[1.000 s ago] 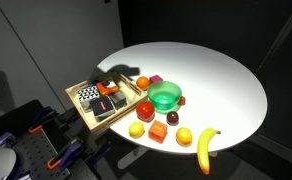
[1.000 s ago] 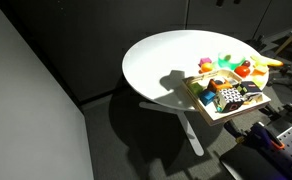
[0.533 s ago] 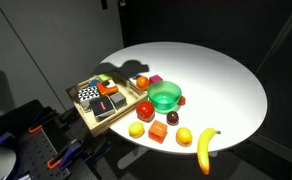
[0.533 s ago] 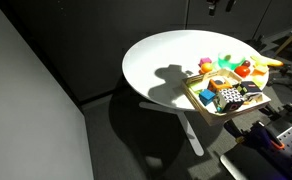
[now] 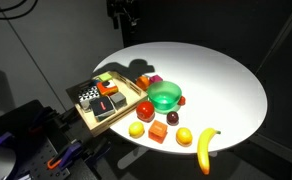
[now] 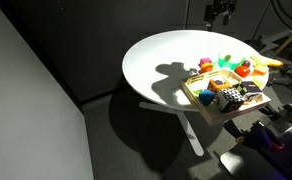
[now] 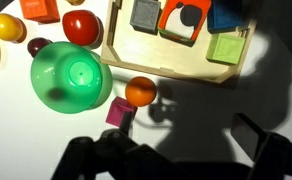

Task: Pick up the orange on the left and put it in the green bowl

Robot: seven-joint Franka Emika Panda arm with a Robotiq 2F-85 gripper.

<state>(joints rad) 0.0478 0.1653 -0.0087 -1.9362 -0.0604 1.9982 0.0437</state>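
The orange (image 5: 142,81) lies on the white table between the wooden tray and the green bowl (image 5: 165,96). In the wrist view the orange (image 7: 140,92) sits just beside the green bowl (image 7: 71,78), close to the tray's edge. It also shows in an exterior view (image 6: 205,66), with the bowl (image 6: 224,62) behind it. My gripper (image 5: 123,16) hangs high above the objects on the table, and shows in both exterior views (image 6: 222,13). In the wrist view its dark fingers (image 7: 176,158) stand wide apart with nothing between them.
A wooden tray (image 5: 82,111) of coloured blocks sits at the table edge. Around the bowl lie a red fruit (image 5: 145,109), a magenta cube (image 7: 119,112), a dark plum (image 5: 172,117), yellow fruits (image 5: 137,129), an orange cube (image 5: 158,132) and a banana (image 5: 206,148).
My gripper has come into view at the top of both exterior views, and its shadow has spread over the table near the tray. The objects have not moved.
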